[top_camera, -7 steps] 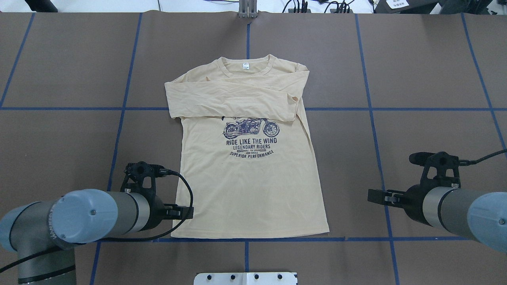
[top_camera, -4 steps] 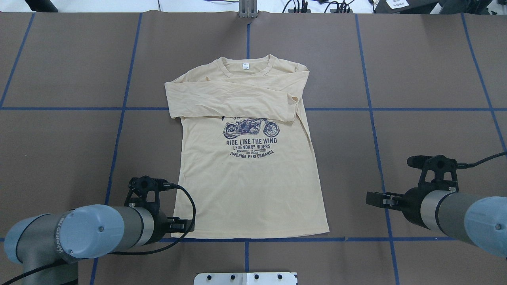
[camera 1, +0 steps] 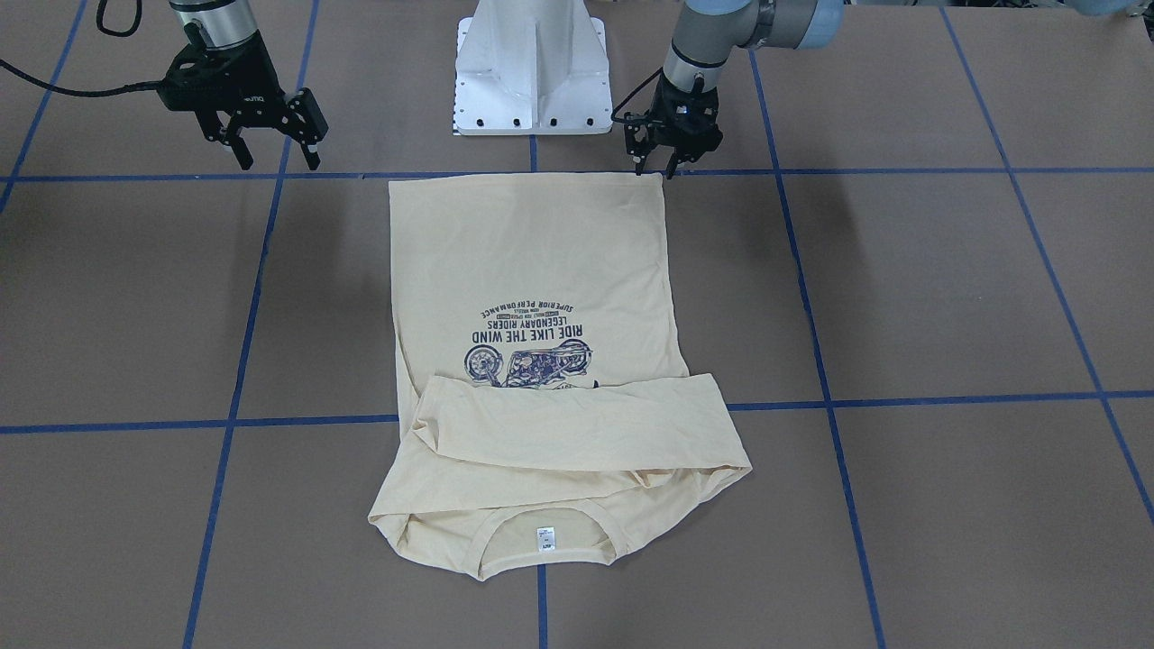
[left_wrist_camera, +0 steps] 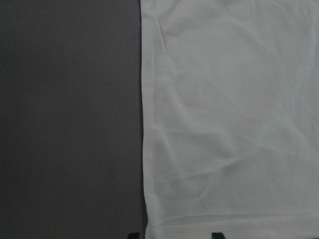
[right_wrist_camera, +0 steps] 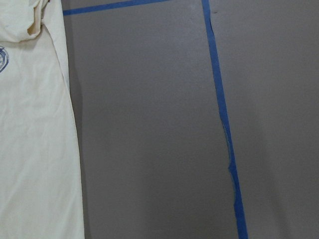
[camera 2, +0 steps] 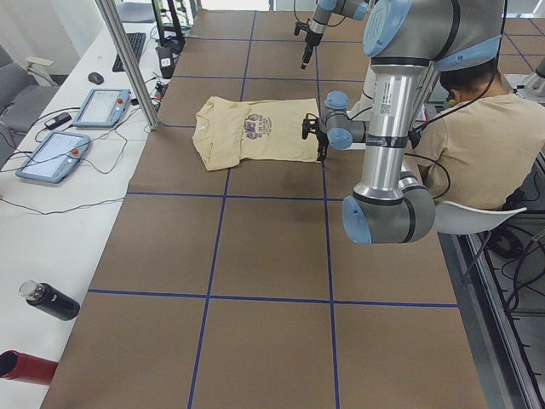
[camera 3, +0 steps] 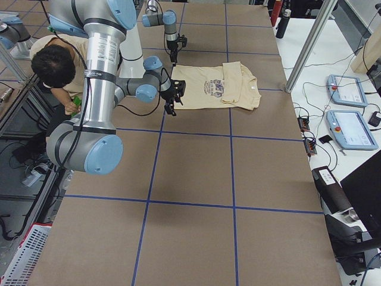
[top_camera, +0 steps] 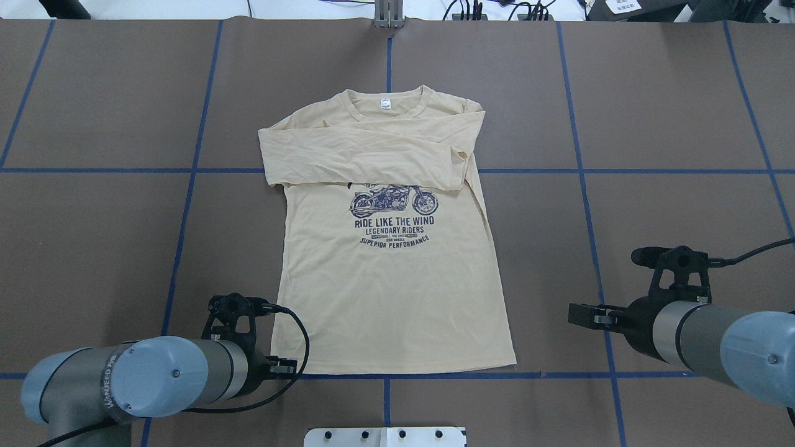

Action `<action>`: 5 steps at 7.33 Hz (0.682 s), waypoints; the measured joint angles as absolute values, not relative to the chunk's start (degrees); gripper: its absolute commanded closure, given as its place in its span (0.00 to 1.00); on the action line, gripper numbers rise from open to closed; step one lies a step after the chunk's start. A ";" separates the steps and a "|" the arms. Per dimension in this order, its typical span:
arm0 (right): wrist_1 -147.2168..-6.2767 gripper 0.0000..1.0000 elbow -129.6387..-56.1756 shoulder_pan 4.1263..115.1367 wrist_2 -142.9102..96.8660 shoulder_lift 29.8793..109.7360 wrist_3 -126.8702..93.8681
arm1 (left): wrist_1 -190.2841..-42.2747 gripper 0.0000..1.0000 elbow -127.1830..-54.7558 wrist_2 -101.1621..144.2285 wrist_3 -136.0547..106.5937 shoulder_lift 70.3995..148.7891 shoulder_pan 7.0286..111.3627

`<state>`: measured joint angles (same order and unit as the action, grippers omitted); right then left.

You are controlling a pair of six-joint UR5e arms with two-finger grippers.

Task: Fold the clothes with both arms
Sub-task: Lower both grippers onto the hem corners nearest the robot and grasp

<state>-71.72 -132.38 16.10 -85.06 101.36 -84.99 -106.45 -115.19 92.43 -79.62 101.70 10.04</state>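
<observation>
down by a hem corner of the shirt (camera 1: 532, 261) the left gripper (camera 1: 655, 171) hangs parted, empty; the right gripper (camera 1: 278, 164) gapes wide, empty, well aside.

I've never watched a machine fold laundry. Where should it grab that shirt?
Probably the two corners of the hem, coming down from above on the robot's side. The shirt lies flat, sleeves folded across its chest, hem nearest the robot, and the left gripper hovers open at one corner.
</observation>
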 measured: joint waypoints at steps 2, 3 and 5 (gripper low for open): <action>-71.72 0.00 -132.37 15.95 -85.00 101.34 -84.99 | -106.44 0.51 -114.54 92.46 -79.48 101.83 10.02; -71.72 0.00 -132.36 15.92 -84.99 101.34 -84.99 | -106.44 0.55 -114.28 92.48 -79.46 101.91 10.02; -71.72 0.00 -132.36 15.79 -84.99 101.34 -84.99 | -106.44 0.61 -113.63 92.48 -79.51 102.01 10.02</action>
<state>-71.72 -132.36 15.79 -84.99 101.34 -84.99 -106.44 -113.63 92.48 -79.51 102.01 10.02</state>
